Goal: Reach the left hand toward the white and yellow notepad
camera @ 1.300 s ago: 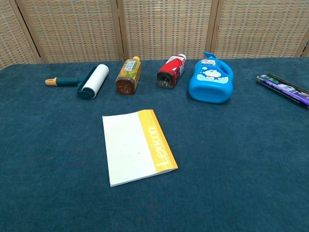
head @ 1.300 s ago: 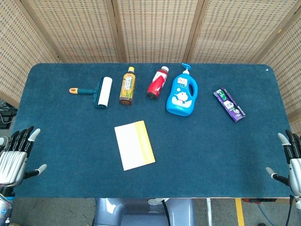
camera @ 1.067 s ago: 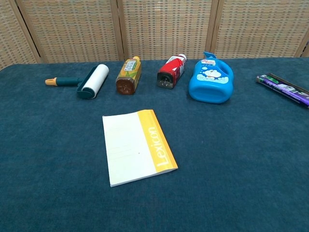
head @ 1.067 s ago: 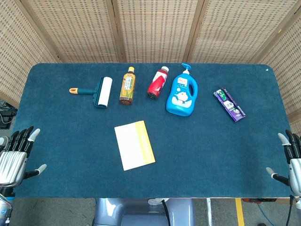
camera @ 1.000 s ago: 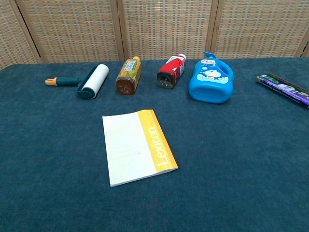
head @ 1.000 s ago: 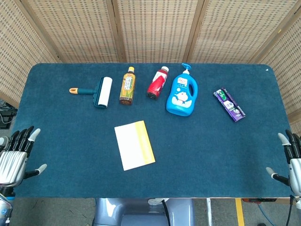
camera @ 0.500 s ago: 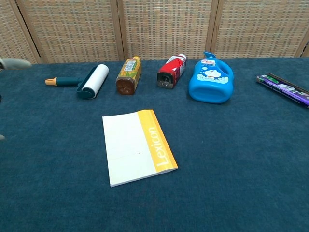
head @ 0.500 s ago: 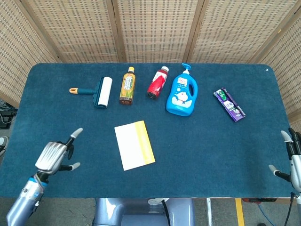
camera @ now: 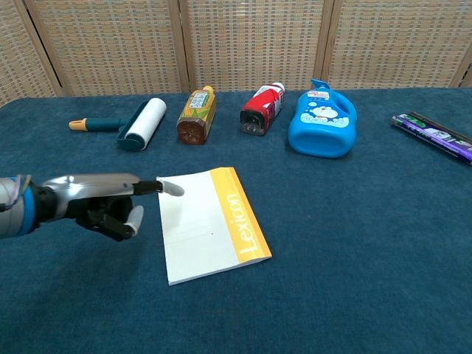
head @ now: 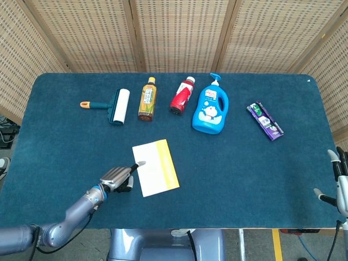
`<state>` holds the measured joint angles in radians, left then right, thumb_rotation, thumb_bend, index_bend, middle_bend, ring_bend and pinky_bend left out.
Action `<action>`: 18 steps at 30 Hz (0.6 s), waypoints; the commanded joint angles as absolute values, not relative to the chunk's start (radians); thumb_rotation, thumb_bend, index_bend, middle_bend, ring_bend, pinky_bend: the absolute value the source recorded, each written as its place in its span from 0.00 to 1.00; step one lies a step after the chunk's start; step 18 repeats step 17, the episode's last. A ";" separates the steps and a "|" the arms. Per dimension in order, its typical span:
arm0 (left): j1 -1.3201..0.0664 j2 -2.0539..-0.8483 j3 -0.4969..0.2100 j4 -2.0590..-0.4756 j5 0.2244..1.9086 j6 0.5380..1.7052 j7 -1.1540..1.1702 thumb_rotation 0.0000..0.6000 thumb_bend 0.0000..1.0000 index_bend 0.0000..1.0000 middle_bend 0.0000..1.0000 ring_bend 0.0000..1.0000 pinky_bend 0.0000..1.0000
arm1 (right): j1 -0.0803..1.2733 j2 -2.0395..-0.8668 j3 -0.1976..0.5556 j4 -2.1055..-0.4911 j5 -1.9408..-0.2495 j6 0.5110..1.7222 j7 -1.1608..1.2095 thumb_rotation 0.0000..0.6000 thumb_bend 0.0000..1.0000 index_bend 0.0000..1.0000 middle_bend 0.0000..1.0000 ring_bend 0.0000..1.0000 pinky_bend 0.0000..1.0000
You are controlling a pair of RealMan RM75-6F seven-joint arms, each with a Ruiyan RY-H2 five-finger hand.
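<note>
The white and yellow notepad (head: 156, 167) (camera: 209, 223) lies flat in the middle of the blue table, yellow band on its right. My left hand (head: 117, 176) (camera: 103, 199) hovers at the pad's left edge, holding nothing, its fingers stretched out and a fingertip (camera: 174, 189) over the white corner. Whether that fingertip touches the paper I cannot tell. My right hand (head: 339, 182) stays at the table's right edge, fingers apart and empty; the chest view does not show it.
Along the back lie a lint roller (head: 113, 105), a yellow-brown bottle (head: 147, 99), a red bottle (head: 182, 94), a blue detergent bottle (head: 211, 107) and a purple packet (head: 265, 120). Wicker screens close off the rear.
My left hand has swept from the table's left edge rightward to the notepad's left side and now shows in the chest view. The right hand has barely moved.
</note>
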<state>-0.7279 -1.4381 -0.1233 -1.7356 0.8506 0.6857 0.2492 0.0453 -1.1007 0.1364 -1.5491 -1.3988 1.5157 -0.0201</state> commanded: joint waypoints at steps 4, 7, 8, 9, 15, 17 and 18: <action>-0.823 -1.487 -0.100 -1.711 0.713 0.666 0.301 1.00 1.00 0.00 1.00 1.00 1.00 | 0.045 -1.101 0.138 -1.547 -1.396 1.515 -0.017 1.00 0.00 0.00 0.00 0.00 0.00; -0.844 -1.502 -0.085 -1.710 0.679 0.699 0.319 1.00 1.00 0.00 1.00 1.00 1.00 | 0.044 -1.099 0.138 -1.548 -1.396 1.517 -0.013 1.00 0.00 0.00 0.00 0.00 0.00; -0.848 -1.505 -0.082 -1.712 0.671 0.707 0.322 1.00 1.00 0.00 1.00 1.00 1.00 | 0.044 -1.098 0.138 -1.548 -1.397 1.517 -0.012 1.00 0.00 0.00 0.00 0.00 0.00; -0.854 -1.507 -0.078 -1.715 0.660 0.714 0.325 1.00 1.00 0.00 1.00 1.00 1.00 | 0.044 -1.098 0.138 -1.548 -1.397 1.517 -0.010 1.00 0.00 0.00 0.00 0.00 0.00; -0.876 -1.506 -0.063 -1.725 0.634 0.731 0.326 1.00 1.00 0.00 1.00 1.00 1.00 | 0.041 -1.093 0.137 -1.551 -1.402 1.522 -0.002 1.00 0.00 0.00 0.00 0.00 0.00; -0.881 -1.506 -0.059 -1.727 0.629 0.734 0.325 1.00 1.00 0.00 1.00 1.00 1.00 | 0.040 -1.092 0.137 -1.551 -1.403 1.524 0.001 1.00 0.00 0.00 0.00 0.00 0.00; -0.881 -1.506 -0.059 -1.727 0.629 0.734 0.325 1.00 1.00 0.00 1.00 1.00 1.00 | 0.040 -1.092 0.137 -1.551 -1.403 1.524 0.001 1.00 0.00 0.00 0.00 0.00 0.00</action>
